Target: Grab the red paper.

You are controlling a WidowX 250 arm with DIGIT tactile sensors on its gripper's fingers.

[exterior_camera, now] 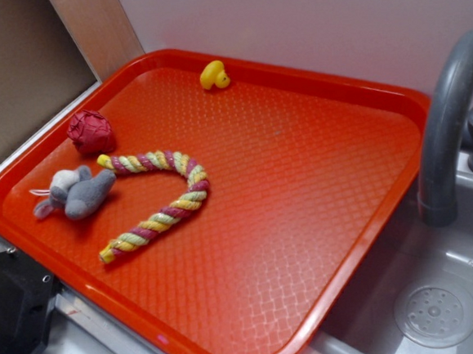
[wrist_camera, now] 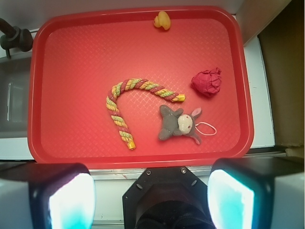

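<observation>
Crimson wrinkled paper ball rests on orange-red plastic tray, just beside grey plush mouse and one end of the braided rope. End effector fingers spread apart, above the tray's near edge, holding nothing.

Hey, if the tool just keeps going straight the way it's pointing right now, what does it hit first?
Probably bare tray, not the red paper. The open tool looks straight down over the tray's near edge; the rope toy and plush mouse lie closest to its line, the paper off to the right. Depth is unclear.
</observation>
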